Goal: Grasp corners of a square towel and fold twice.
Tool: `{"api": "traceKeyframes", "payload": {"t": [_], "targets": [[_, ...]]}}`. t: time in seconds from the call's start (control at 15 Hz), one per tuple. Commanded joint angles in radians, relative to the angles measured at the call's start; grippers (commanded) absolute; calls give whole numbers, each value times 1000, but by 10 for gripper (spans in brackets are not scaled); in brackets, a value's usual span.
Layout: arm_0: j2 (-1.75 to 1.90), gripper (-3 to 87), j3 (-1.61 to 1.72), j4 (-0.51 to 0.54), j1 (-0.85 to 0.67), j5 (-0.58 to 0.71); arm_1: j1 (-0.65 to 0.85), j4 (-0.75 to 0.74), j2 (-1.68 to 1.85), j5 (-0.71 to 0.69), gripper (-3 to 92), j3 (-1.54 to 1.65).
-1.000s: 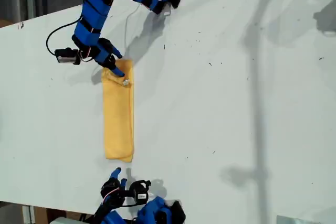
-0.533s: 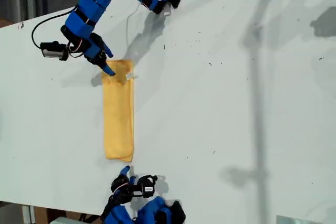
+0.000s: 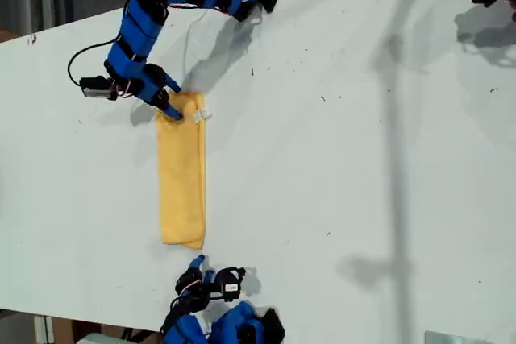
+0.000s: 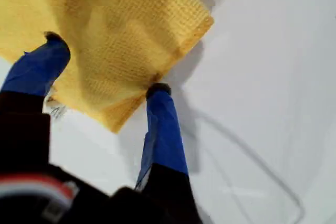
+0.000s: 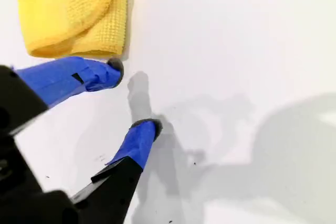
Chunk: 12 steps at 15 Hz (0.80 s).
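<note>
Exterior view: towel (image 3: 182, 171) folded into a narrow strip, left-centre on table (image 3: 339, 159); tag (image 3: 201, 114) at its upper end; my first gripper (image 3: 167, 102) there; my second gripper (image 3: 196, 267) below its lower end.
First wrist view: jaws apart, straddling a corner (image 4: 113, 121).
Second wrist view: jaws spread, empty, beside towel.

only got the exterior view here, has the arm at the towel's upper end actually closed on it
observer: no. my first gripper is open, its fingers straddling a corner of the towel.
operator: and the one at the bottom of my view
observer: my second gripper is open too, with only bare table between its fingers.
operator: touching the cloth?
observer: one fingertip sits right at the folded edge; I cannot tell if it touches.
</note>
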Motion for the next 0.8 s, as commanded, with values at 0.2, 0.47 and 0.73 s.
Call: {"api": "traceKeyframes", "payload": {"t": [0.2,0.47,0.73], "targets": [[474,178,192,137,-74,-38,58,-8,-60,-32,339,-46],[604,177,236,222,-101,-95,100,-8,-60,-25,0,57],[1046,202,342,428,-101,-135,287,-167,236,-21,0,457]]}}
